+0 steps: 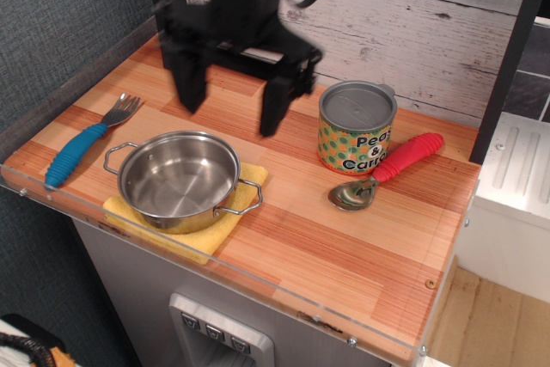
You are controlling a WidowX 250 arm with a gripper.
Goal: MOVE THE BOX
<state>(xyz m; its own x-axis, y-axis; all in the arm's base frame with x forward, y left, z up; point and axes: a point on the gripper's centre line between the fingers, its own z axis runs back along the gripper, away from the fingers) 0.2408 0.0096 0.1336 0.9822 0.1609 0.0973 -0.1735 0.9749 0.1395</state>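
Wooden counter (301,238), blue-handled fork (82,141), yellow cloth (202,238) under pot, tin can (356,129), red-handled spoon (388,169)

Gripper (230,102): matte black throughout, blurred in this frame. Two long, flat, squared fingers (188,83) descend from a wide crossbar. Boxy black body above, rising to a cylindrical wrist section. One dark cable loops beside the wrist. No markings or screws discernible.

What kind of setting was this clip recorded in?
Likely a toy kitchen: a small wooden counter against a plank wall, holding a steel pot, a Peas & Carrots can and a fork.
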